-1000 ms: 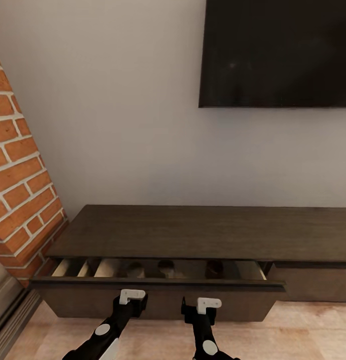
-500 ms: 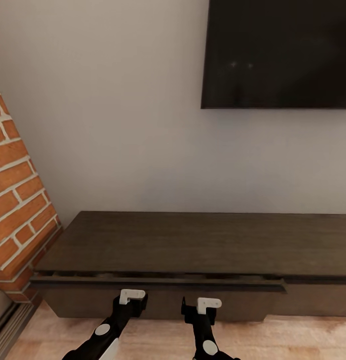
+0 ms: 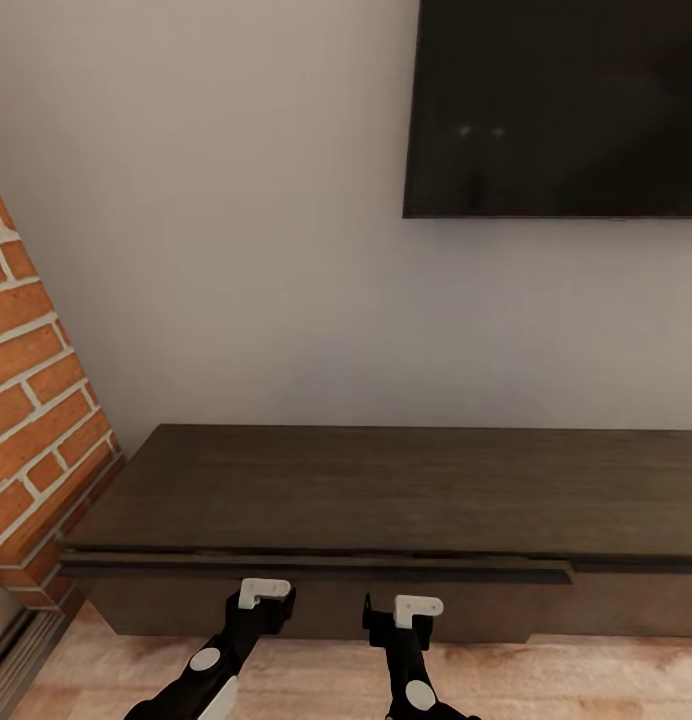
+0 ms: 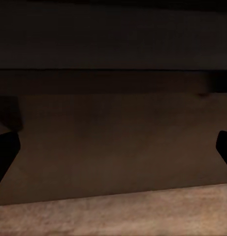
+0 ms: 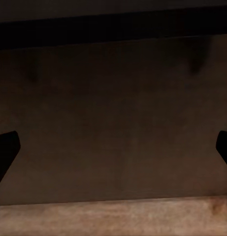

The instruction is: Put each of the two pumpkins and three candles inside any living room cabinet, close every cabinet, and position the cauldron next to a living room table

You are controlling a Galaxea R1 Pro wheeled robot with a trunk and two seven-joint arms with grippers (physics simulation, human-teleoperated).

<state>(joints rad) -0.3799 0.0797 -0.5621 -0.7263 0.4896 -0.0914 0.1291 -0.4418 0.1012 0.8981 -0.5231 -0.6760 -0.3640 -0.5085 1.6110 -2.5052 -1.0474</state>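
Observation:
The long dark brown cabinet stands against the wall under the TV. Its left drawer front is pushed in, with only a thin dark seam showing under the top. My left gripper and right gripper are side by side right at that drawer front, both open and holding nothing. In the left wrist view the gripper faces the brown drawer face at close range. The right wrist view has my gripper equally near the drawer face. The pumpkins and candles are hidden; the cauldron and table are out of view.
A black TV screen hangs on the grey wall above the cabinet's right part. A brick pillar stands close to the cabinet's left end. Pale wooden floor runs in front of the cabinet.
The left drawer, open a second ago with things visible inside, has slid shut. The whole view has shifted with the camera. Both grippers hold the same place in the picture.

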